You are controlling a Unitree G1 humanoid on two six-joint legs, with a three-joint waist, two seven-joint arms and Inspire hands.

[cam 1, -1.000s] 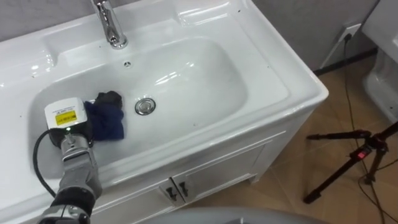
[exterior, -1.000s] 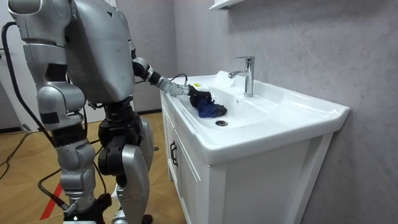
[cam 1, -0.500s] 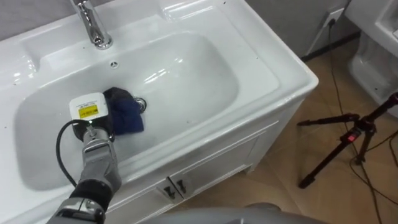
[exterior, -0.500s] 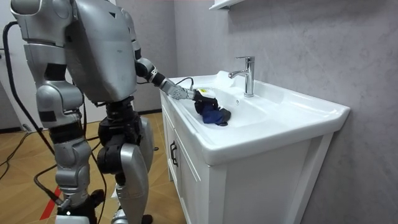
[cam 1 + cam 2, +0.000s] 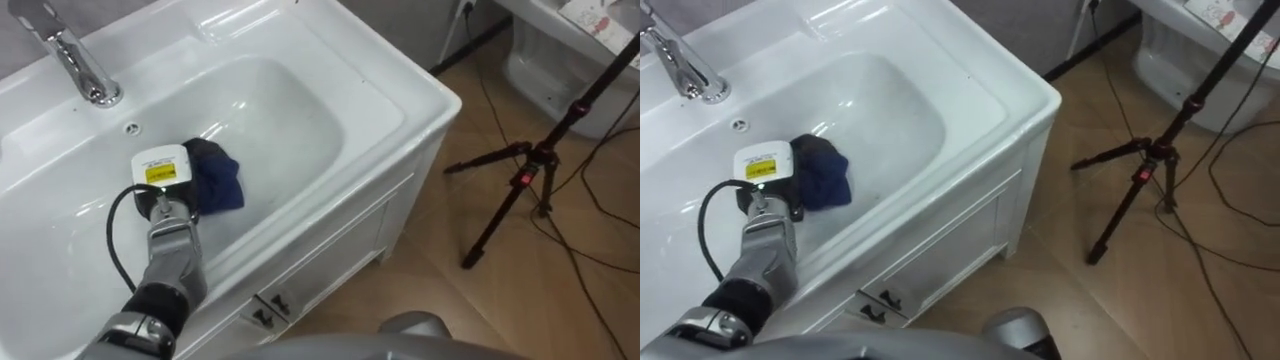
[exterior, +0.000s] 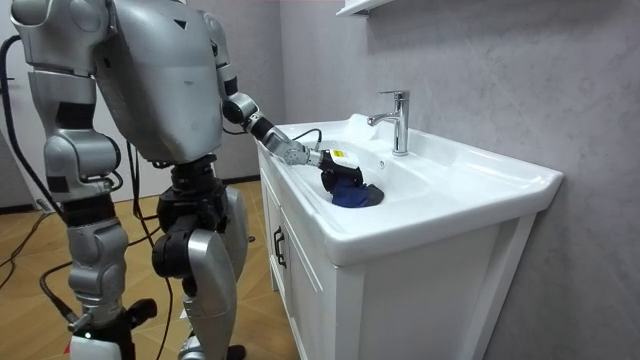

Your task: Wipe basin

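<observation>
The white basin [image 5: 400, 95] is set in a cabinet, and I stand in front of it. My left hand [image 5: 160, 172] reaches down into the bowl from the lower left. It is shut on a bunched dark blue cloth [image 5: 222, 182] that presses on the bowl's bottom over the drain. In the room view the same hand [image 6: 338, 165] sits on top of the cloth [image 6: 356, 196], near the middle of the bowl. My right arm hangs at my side at the room view's left.
A chrome tap [image 5: 75, 62] stands at the basin's back edge, with an overflow hole [image 5: 131, 127] below it. White cabinet doors [image 5: 310, 265] are under the basin. On the wooden floor to the right stand a black tripod [image 5: 520, 180] and a white fixture [image 5: 560, 60], with cables around them.
My left hand has slid the cloth across the bowl's bottom from left of the drain to over it. The head camera has swung to the right.
</observation>
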